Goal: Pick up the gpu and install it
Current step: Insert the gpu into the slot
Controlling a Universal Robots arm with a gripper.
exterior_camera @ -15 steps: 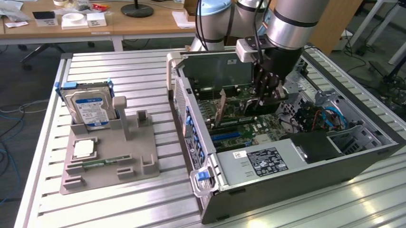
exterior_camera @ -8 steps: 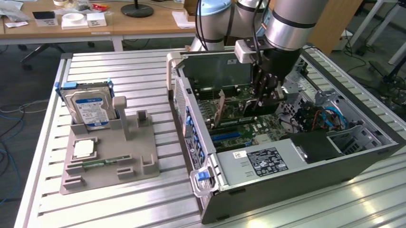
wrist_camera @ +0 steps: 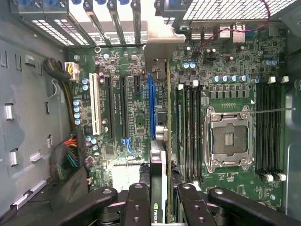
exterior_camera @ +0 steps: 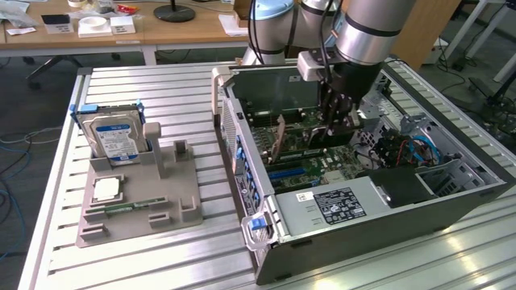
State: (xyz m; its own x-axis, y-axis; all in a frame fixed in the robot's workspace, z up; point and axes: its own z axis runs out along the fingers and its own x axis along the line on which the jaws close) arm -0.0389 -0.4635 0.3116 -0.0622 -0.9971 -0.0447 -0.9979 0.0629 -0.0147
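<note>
Slatted metal bench (exterior_camera: 145, 90), with an open PC case (exterior_camera: 363, 229) toward the exterior view's right. You look mid-install: the gripper (wrist_camera: 161, 195) is partly closed, clamped on the gpu (wrist_camera: 157, 162), held edge-down inside the case just beside the blue slot (wrist_camera: 151, 108). Seating likely calls for keeping the card's edge square over the slot.

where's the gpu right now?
The gpu is inside the open PC case, exterior view's right half, gripped edge-on by the pincer over the motherboard, between the blue expansion slot and the memory slots.

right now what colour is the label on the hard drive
Blue and white label, best in the exterior view.
</note>
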